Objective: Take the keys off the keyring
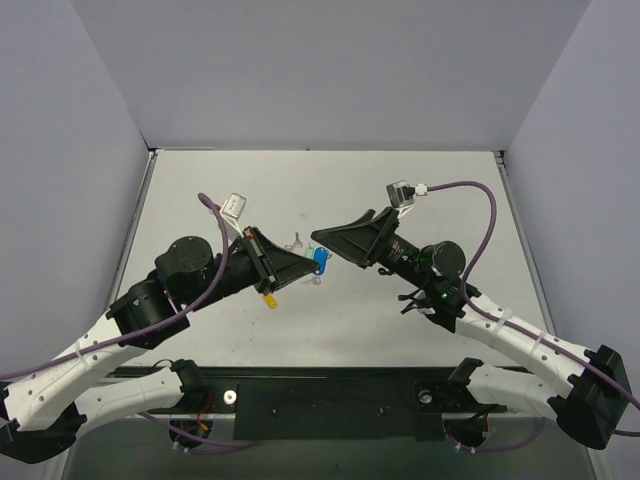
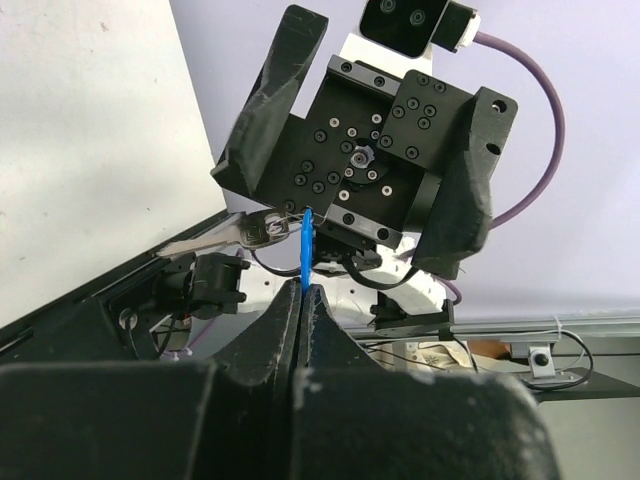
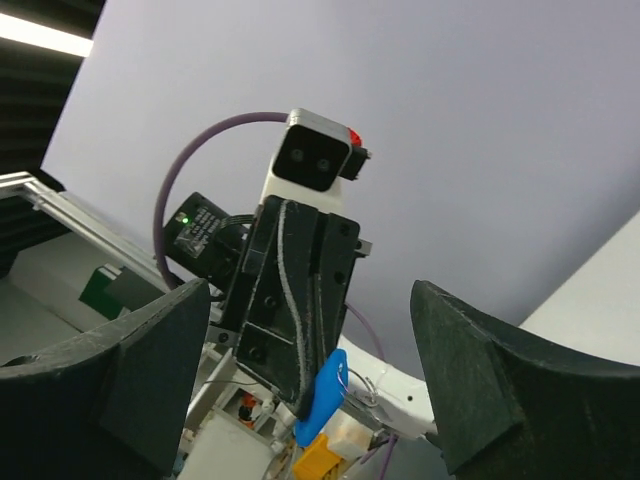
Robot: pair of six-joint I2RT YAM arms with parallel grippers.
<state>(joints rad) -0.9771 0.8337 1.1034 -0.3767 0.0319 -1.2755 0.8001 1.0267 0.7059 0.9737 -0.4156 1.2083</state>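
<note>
Left fingers [image 2: 292, 315] are pressed tight together, pinching the blue tag [image 2: 305, 245] of the keyring [image 1: 320, 262]. The tag pokes out past the tips. Right fingers [image 3: 150, 375] are spread wide with nothing between them. They face the left ones pretty much head-on, and the bunch sits just in front of that gap. All of it is over the middle of the surface [image 1: 400, 190], between the two arms.

What each view gives you:
- The top view is the only one showing the layout. The yellow tag [image 1: 269, 298] sits a bit apart from the blue one, by the left fingers on the side nearer the arm bases. Small silver keys are visible from up there.
- The left wrist view has a key [image 2: 262, 232] in it, small and silver, just left of the blue tag, which is seen edge-on. Whether they touch, I can't tell.
- The right wrist view shows the blue tag face-on, hanging from the left fingers, with the yellow tag right below it at the frame's bottom edge.

The ring itself is too thin to make out for sure.
</note>
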